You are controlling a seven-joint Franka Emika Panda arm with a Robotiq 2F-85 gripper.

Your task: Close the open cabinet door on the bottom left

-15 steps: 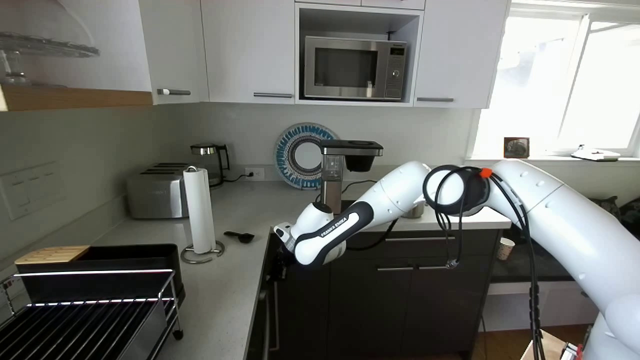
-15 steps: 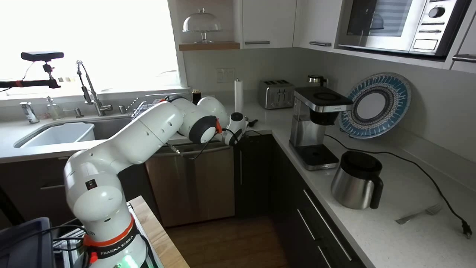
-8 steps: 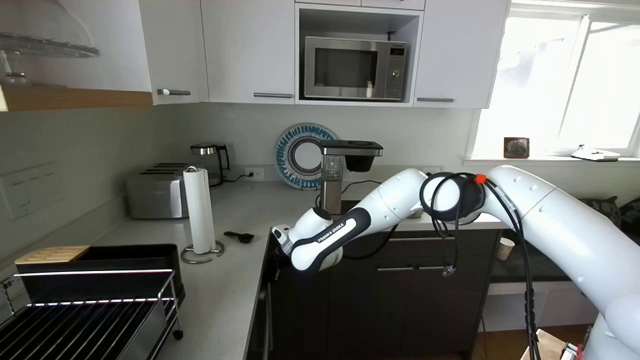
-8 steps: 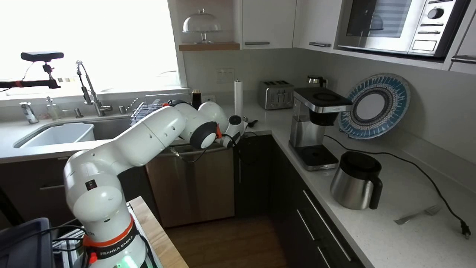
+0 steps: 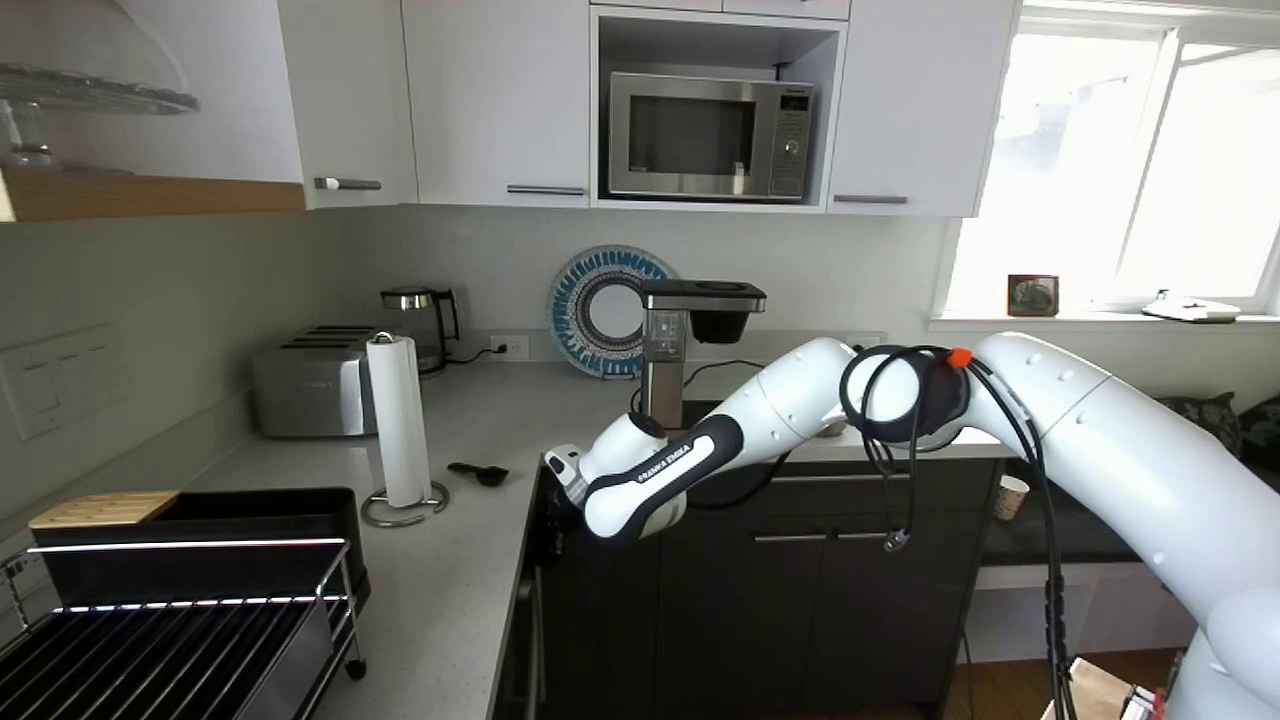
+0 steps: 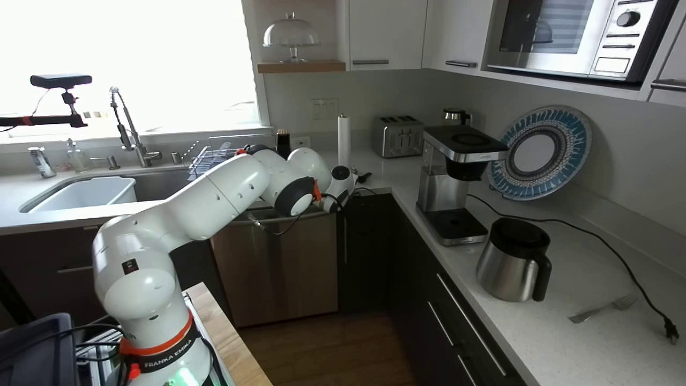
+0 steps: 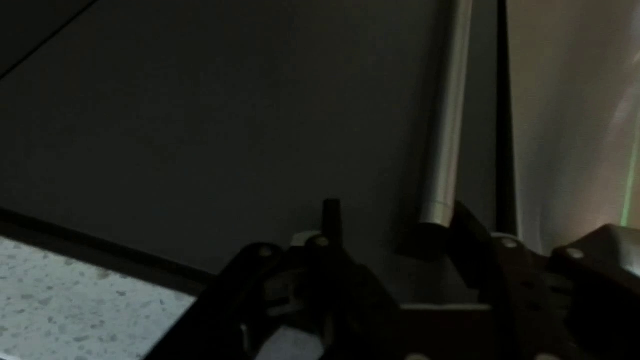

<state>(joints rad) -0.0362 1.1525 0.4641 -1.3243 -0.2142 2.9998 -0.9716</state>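
Tool point(image 7: 395, 206) stands spread near the cabinet door point(image 7: 250, 125), a slim gap point(image 7: 504, 115) along its edge

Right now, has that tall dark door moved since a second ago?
Yes, the cabinet door swung inward: in an exterior view, its handle sits slightly nearer the dishwasher.

The paper towel roll point(image 5: 400, 425) stands upright near the toaster point(image 5: 315, 392). The steel carafe point(image 6: 506, 272) sits beside the coffee maker point(image 6: 446, 188).

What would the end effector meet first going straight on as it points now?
Probably the dark cabinet door, though the end effector may brush its handle first; depth is unclear.
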